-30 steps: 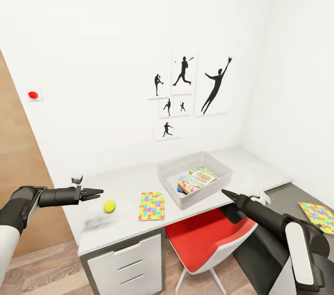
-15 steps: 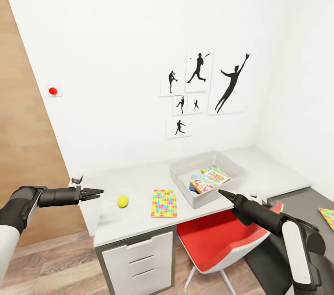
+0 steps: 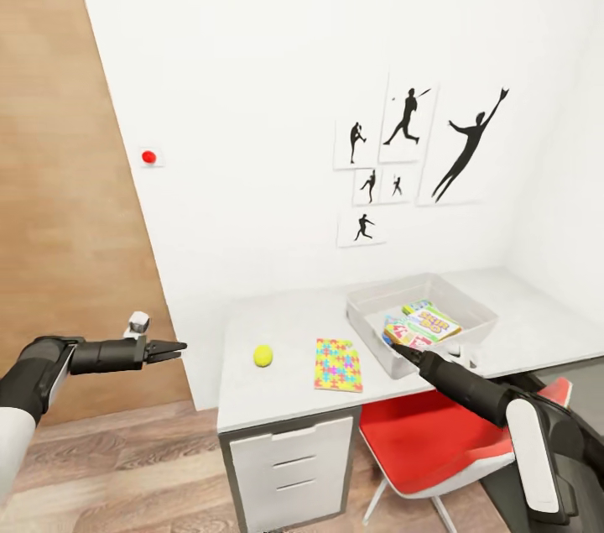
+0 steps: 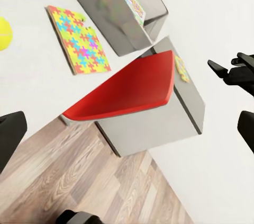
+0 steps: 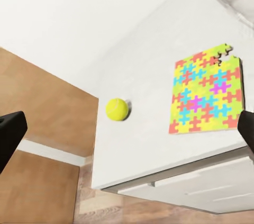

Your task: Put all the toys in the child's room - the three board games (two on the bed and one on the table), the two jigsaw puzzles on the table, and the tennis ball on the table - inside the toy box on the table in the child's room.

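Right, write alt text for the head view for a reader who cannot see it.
A pale grey table against a white wall holds a tennis ball, a jigsaw puzzle and a toy box with board games inside. Both arms reach forward, the left gripper short of the table and the right gripper by the box, above a red chair.

The counter has a smooth, matt pale grey top and white drawer fronts with a plain satin look. The toy box looks like light grey plastic, slightly translucent. The tennis ball is yellow-green with a soft matt surface. The jigsaw puzzle reads as flat printed card. The chair seat is glossy red plastic on a white shell. The floor is wood plank with visible grain. Both claws are matt black.
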